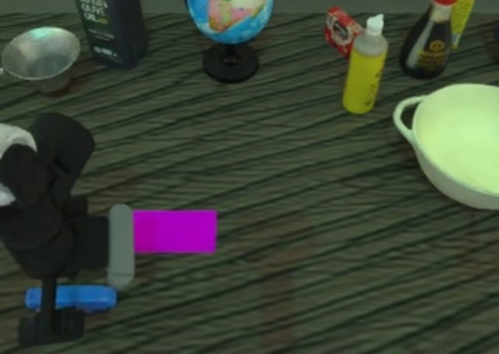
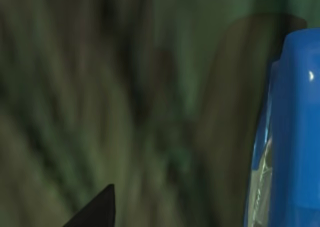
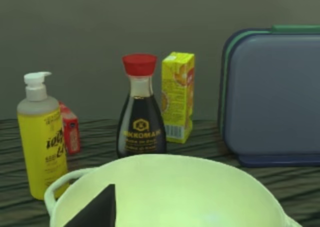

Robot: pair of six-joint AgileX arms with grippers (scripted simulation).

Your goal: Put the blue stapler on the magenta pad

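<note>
Near the table's front-left corner, the left gripper (image 1: pixel 48 311) hovered over the blue stapler (image 1: pixel 72 297), which lay on the table just in front of the magenta pad (image 1: pixel 175 231); whether its jaws were open or closed could not be told. Across the table, a pale basin (image 1: pixel 460 147) sat at right.

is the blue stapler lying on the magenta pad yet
No, in the top view the blue stapler lies on the table nearer the camera than the magenta pad, apart from it.
</note>
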